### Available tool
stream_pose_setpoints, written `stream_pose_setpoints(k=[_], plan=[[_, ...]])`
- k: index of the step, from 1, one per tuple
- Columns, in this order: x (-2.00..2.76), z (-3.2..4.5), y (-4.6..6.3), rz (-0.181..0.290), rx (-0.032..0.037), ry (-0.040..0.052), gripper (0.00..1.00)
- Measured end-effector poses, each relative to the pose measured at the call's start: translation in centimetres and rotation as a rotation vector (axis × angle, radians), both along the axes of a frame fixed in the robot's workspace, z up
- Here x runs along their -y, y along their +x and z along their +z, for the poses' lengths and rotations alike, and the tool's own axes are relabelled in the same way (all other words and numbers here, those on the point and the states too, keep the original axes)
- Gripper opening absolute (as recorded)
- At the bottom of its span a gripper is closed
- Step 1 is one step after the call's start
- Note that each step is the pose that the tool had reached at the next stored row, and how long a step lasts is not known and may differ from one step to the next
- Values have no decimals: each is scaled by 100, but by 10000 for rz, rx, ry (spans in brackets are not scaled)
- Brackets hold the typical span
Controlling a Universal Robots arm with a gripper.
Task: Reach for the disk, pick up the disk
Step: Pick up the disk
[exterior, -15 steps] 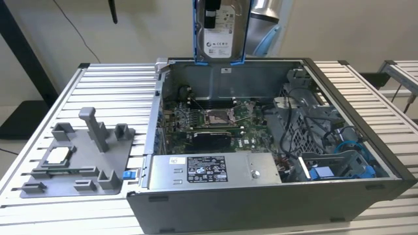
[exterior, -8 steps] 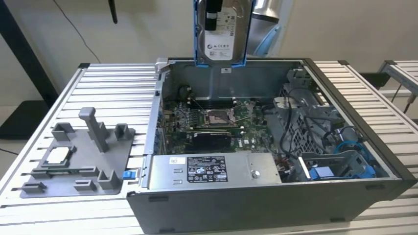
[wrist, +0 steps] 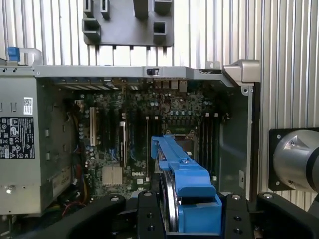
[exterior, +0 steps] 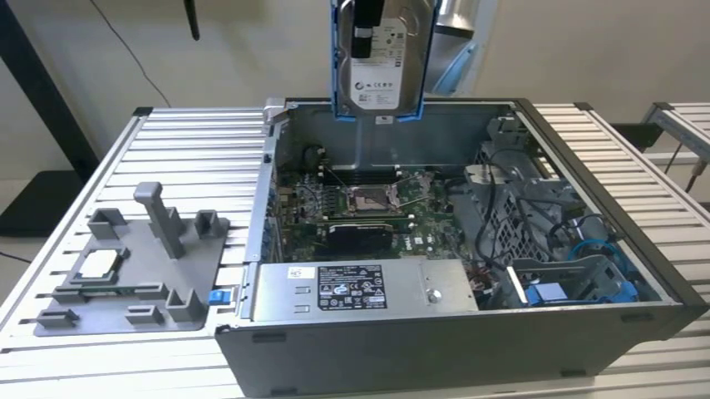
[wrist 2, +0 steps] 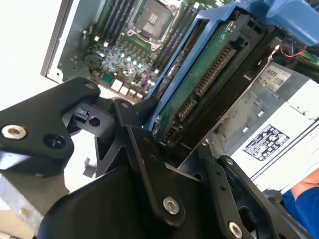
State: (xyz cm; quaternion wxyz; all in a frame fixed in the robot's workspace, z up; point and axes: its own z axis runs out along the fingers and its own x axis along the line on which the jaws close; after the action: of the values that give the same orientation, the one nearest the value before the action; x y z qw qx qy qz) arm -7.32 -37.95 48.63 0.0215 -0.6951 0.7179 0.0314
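The disk [exterior: 378, 58] hangs upright above the open case [exterior: 621, 274], gripped edgewise by the closed fingers [wrist 2: 149, 149]; pickup looks done, and holding it steady is what matters.

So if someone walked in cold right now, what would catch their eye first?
Probably the disk, hanging upright above the back of the open computer case, clamped in the hand. Below it the motherboard lies exposed in the case. On the exterior view's left, a grey fixture plate sits on the slatted table.
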Motion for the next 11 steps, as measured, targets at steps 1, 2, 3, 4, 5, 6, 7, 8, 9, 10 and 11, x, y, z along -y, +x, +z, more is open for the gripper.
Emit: stream_pose_setpoints(k=[1,2,3,4,5,6,7,8,9,10,11], plan=[[21,0,3,0,-3,0,0],[43,-1,6,0,-4,1,0],[65,-1,10,0,-8,1,0],[86,-1,13,0,-10,1,0],[108,0,16,0,-14,0,0],[129,-1,20,0,-16,0,0],[150,-1,23,0,-19,0,0],[170,-1,27,0,-21,1,0],[190,-1,30,0,-23,1,0],[211,-2,34,0,-26,1,0],[230,-1,38,0,-28,0,0]])
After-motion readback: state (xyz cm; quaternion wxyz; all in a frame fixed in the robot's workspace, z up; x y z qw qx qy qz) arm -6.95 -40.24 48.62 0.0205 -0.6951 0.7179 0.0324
